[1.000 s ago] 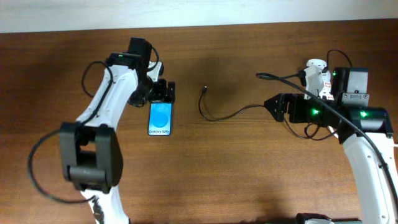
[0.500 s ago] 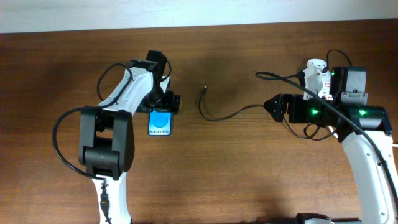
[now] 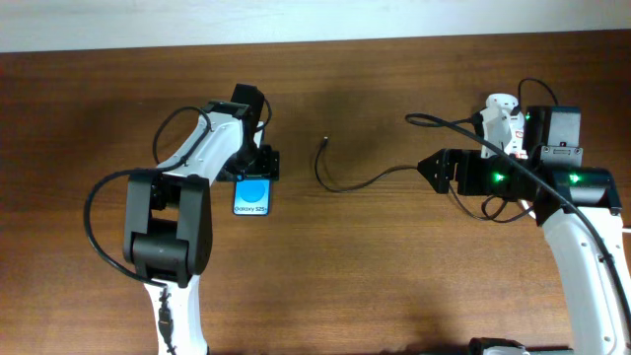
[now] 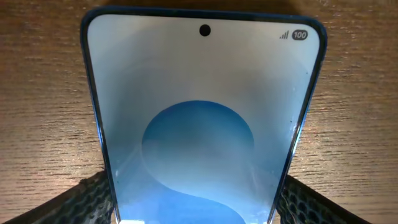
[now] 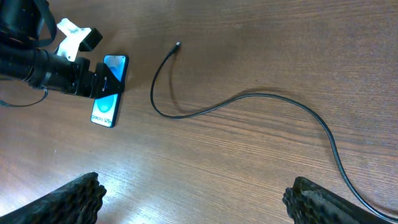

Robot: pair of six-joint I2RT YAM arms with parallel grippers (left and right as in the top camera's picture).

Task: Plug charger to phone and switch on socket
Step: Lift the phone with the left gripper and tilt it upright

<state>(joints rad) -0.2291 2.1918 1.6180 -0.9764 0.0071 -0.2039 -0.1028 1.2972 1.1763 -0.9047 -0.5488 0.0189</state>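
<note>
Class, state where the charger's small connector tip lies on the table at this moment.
In the overhead view, the connector tip lies on the table near its middle, to the right of the phone and apart from it.

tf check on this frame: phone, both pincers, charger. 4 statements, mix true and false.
1. The phone lies screen up on the table, with the display lit. True.
2. The left pincer has a finger against each long edge of the phone. True.
3. The charger is plugged into the phone. False: its connector tip lies free on the table, clearly apart from the phone.
4. The right pincer holds the charger. False: it is open and empty above the table, with the cable lying on the wood below it.
</note>
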